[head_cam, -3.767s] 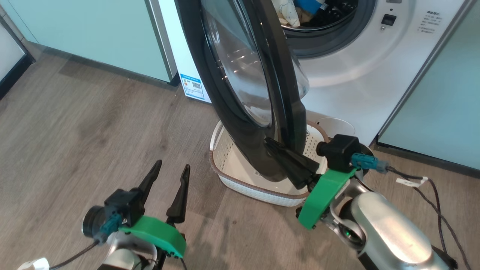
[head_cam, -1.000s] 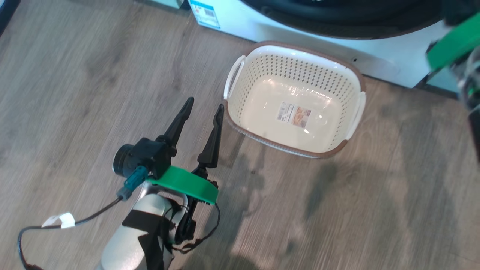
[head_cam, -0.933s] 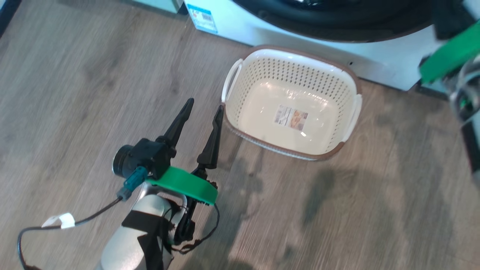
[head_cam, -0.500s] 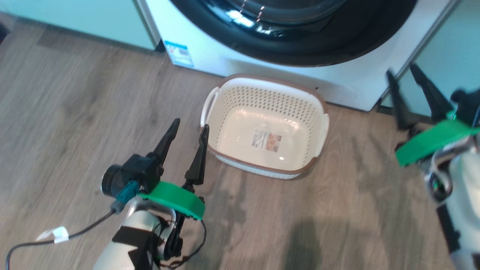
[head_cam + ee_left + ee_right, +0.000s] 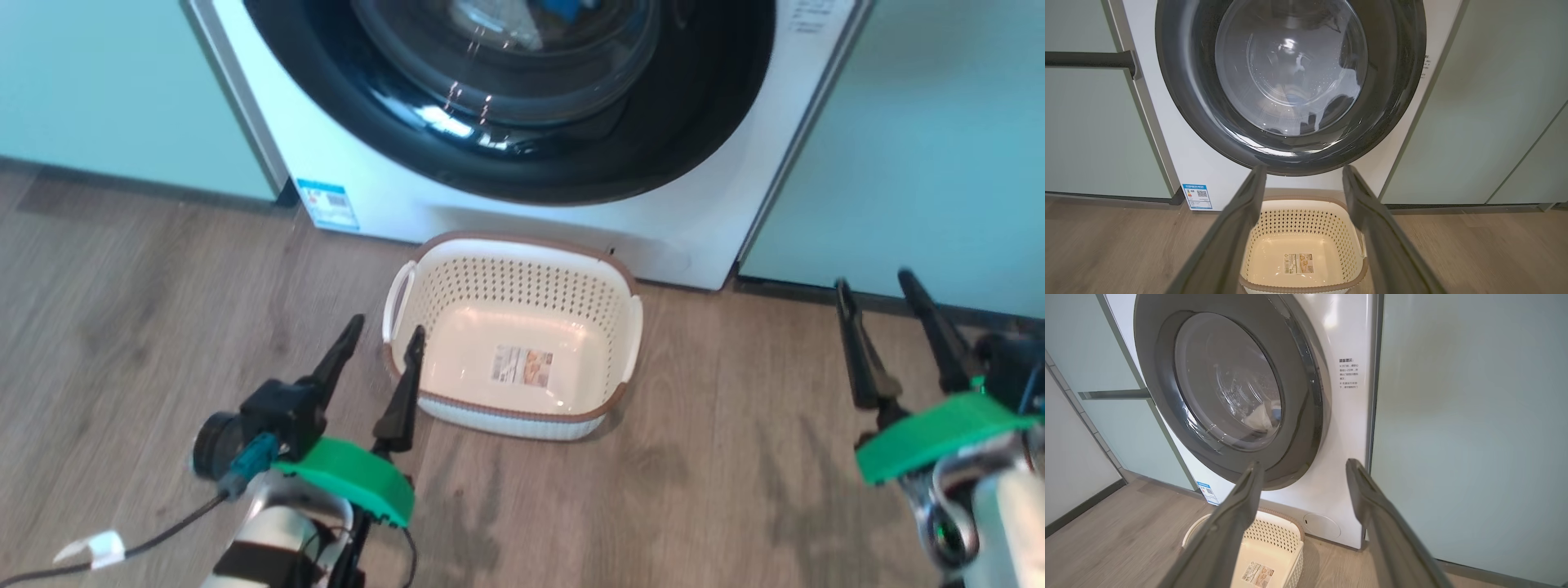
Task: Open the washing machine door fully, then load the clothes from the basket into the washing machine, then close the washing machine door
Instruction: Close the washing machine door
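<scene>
The washing machine (image 5: 392, 196) stands at the top of the head view. The washing machine door (image 5: 702, 106), black-rimmed with a glass bowl, lies flat against its front. Behind the glass the clothes (image 5: 1259, 418) show as a pale heap with a bit of blue. The basket (image 5: 522, 286) sits on the floor just before the machine, with just a label on its bottom. My left gripper (image 5: 386, 327) is open, its fingertips beside the basket's left front corner. My right gripper (image 5: 873, 282) is open too, off to the basket's right, holding nothing.
Mint-green cabinet panels flank the machine on the left (image 5: 98, 90) and the right (image 5: 939, 147). Wood floor (image 5: 718, 490) spreads around the basket. A blue-edged QR sticker (image 5: 326, 204) marks the machine's lower left corner.
The door, open with my shut right gripper on its rim, now lies shut. The right gripper has opened and drawn back to the lower right. The head camera has tilted up.
</scene>
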Tool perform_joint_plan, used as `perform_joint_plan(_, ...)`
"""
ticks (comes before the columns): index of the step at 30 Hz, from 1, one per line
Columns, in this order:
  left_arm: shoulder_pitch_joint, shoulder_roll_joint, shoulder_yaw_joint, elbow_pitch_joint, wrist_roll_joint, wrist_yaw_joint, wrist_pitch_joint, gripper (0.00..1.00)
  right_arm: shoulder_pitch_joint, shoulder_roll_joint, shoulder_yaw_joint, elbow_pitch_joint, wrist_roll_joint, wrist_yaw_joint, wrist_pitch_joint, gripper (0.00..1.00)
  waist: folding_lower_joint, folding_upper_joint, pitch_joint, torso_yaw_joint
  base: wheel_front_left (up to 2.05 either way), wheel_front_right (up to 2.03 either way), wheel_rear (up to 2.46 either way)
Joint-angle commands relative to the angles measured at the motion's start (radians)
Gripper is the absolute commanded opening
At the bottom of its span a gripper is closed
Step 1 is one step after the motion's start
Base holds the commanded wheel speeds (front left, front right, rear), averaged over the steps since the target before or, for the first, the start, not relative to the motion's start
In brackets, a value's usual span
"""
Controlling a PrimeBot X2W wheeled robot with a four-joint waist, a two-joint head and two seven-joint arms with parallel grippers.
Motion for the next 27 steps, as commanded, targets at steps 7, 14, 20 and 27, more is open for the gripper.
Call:
perform_joint_plan(7, 0.031, 0.039, 0.063, -0.049, -0.018, 0.027, 0.011, 1.00, 0.121, 0.022, -0.072, -0.159, -0.018, -0.003, 0.045, 1.00, 0.0001, -0.0001, -0.059, -0.060, 0.00, 0.00, 0.00)
perform_joint_plan(14, 0.069, 0.054, 0.077, -0.063, -0.029, 0.040, 0.022, 1.00, 0.231, 0.032, -0.115, -0.270, -0.023, -0.003, 0.088, 1.00, 0.0001, -0.0001, -0.094, -0.085, 0.00, 0.00, 0.00)
perform_joint_plan(20, 0.091, 0.056, 0.079, -0.077, -0.033, 0.052, 0.028, 1.00, 0.308, 0.035, -0.140, -0.357, -0.037, -0.003, 0.121, 1.00, 0.0001, -0.0001, -0.110, -0.089, 0.00, 0.00, 0.00)
perform_joint_plan(27, 0.106, 0.059, 0.077, -0.086, -0.036, 0.060, 0.030, 1.00, 0.390, 0.037, -0.159, -0.432, -0.025, -0.003, 0.152, 1.00, 0.0001, -0.0001, -0.129, -0.080, 0.00, 0.00, 0.00)
